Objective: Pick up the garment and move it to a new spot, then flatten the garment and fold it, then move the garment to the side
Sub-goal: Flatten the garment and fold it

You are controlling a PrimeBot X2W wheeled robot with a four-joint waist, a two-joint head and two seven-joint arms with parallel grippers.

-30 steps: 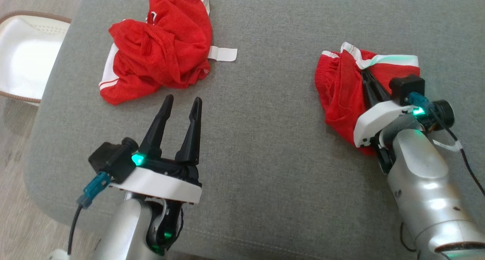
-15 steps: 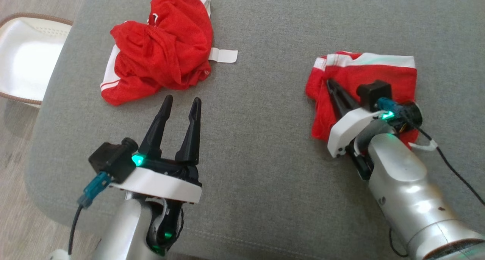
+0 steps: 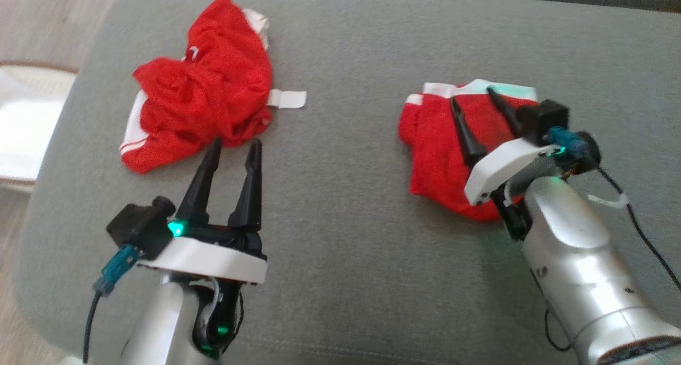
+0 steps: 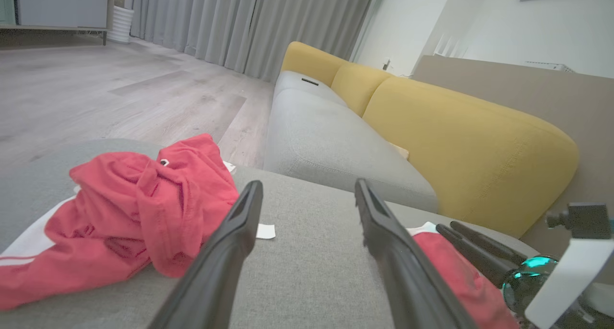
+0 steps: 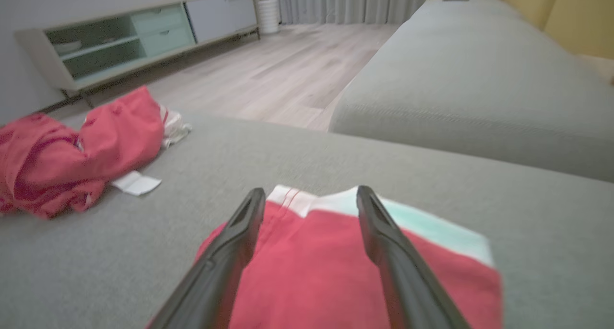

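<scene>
Garment, red with a white band along its far edge, is seen lying loose in a small flat heap on the right part of the grey cushion. The right gripper is set over it, above the right part of the cushion. Its two dark fingers are spread wide apart and their tips are near the white band. Whether the fingers press on the cloth cannot be told.

The left gripper is held above the left part of the cushion. Its fingers are also spread apart, and it is empty. Just past its tips, a crumpled red pile of cloth with white stripes is heaped on the far left part of the cushion. A small white strip sticks out from that pile toward the middle of the cushion.

Off the cushion's left edge, a white thing with a brown rim is seen, too blurred to be named. Beyond the cushion's far edge, a sofa with a grey seat and yellow backs is seen. A wooden floor and grey curtains are seen there too.
</scene>
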